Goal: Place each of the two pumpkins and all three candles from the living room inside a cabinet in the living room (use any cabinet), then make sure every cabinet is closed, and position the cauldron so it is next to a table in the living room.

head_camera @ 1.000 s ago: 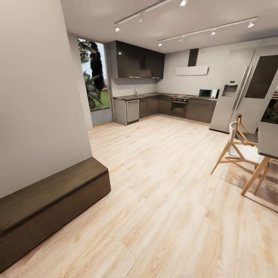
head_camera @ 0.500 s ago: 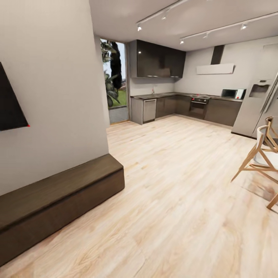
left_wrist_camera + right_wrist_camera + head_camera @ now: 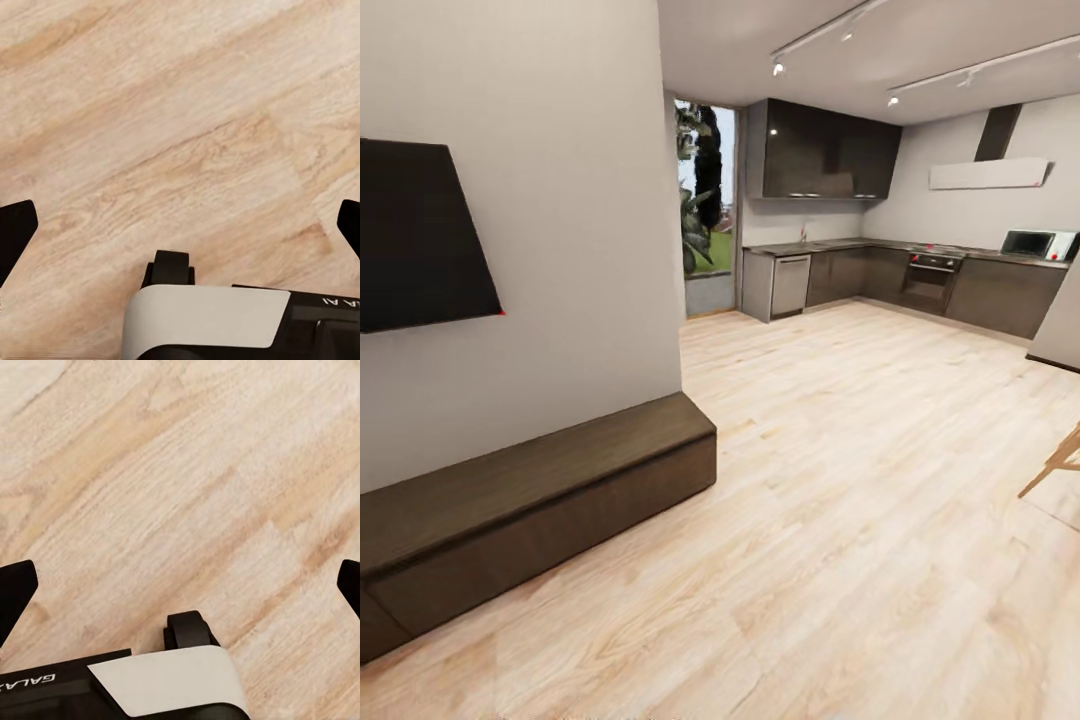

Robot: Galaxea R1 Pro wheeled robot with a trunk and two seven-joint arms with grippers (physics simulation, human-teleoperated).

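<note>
A long low dark-brown cabinet [image 3: 540, 500] runs along the wall at the left of the head view, its fronts shut and its flat top bare. The pumpkins, candles and cauldron are out of view. My left gripper [image 3: 180, 225] hangs over pale wood floor with its black fingertips [image 3: 15, 229] far apart at the picture's sides, open and empty. My right gripper [image 3: 180, 585] is likewise open over the floor, its fingertips [image 3: 15, 589] wide apart with nothing between them.
A black screen [image 3: 420, 235] hangs on the grey wall above the cabinet. Beyond lies a kitchen with dark counters [image 3: 880, 275], an oven and a microwave [image 3: 1030, 243]. A wooden chair leg [image 3: 1055, 465] shows at the right edge. Pale plank floor [image 3: 840, 480] stretches between.
The camera has swung left: the cabinet and kitchen slid rightward in the picture, the wall screen came further into view, and the chairs and fridge mostly slipped off the right edge.
</note>
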